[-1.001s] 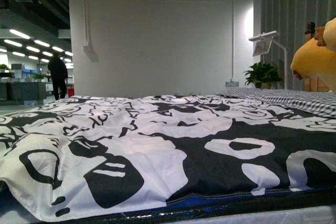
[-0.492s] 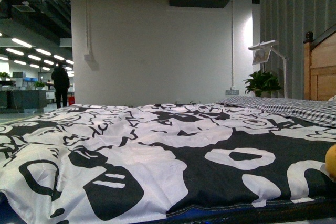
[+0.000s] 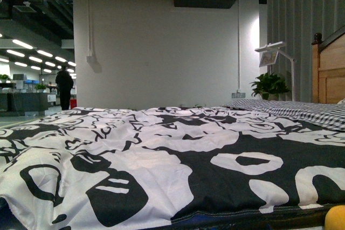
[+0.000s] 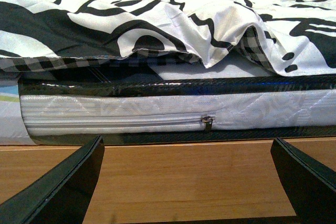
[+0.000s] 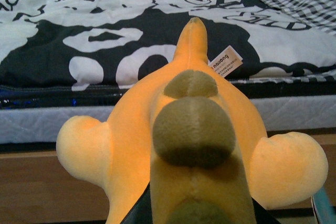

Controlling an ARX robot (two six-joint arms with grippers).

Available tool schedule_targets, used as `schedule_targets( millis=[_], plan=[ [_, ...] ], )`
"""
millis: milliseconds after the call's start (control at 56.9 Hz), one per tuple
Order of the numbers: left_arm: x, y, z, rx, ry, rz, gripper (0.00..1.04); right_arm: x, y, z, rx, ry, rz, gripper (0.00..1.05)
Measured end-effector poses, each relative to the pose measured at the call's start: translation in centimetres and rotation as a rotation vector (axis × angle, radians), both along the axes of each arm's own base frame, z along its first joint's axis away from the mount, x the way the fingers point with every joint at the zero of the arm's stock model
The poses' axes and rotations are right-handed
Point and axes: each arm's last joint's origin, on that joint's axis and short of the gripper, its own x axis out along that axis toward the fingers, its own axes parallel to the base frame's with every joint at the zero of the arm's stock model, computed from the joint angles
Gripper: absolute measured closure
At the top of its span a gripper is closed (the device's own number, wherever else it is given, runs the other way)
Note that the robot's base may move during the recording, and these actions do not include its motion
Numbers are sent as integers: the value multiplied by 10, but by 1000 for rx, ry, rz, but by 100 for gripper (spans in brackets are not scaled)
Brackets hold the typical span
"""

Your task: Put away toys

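Observation:
The orange-yellow plush toy [image 5: 191,145] fills the right wrist view, with olive patches down its back, rounded limbs and a white tag. My right gripper [image 5: 194,216] is shut on it from below, its fingers mostly hidden by the plush. The toy hangs in front of the bed's side, below the mattress top. In the front view only a yellow tip of the toy [image 3: 335,218] shows at the lower right corner. My left gripper [image 4: 191,182] is open and empty, its dark fingers [image 4: 58,187] spread before the wooden bed frame [image 4: 184,171].
A black-and-white patterned duvet [image 3: 161,154] covers the bed. The mattress side [image 4: 157,114] has a zipper. A wooden headboard [image 3: 328,71], a lamp [image 3: 272,55] and a potted plant [image 3: 268,85] stand at the far right. A person [image 3: 64,87] stands far left.
The plush toy has dropped from high at the right of the front view to its lower right corner, below the mattress edge. The camera view has settled slightly.

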Motion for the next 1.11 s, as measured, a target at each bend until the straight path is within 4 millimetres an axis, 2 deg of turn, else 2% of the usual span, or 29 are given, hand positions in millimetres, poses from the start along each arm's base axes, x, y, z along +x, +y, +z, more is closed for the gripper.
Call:
schedule_targets(
  millis=[351,1001,1106],
  plan=[
    [0,0,0,0,0,0,6,-10,0,-20,0,-3,-2,94],
    [0,0,0,0,0,0,6,-22,0,-36,-1,-24,-2,94],
    [0,0,0,0,0,0,6,-30,0,-40,-1,0,-2,94]
  ],
)
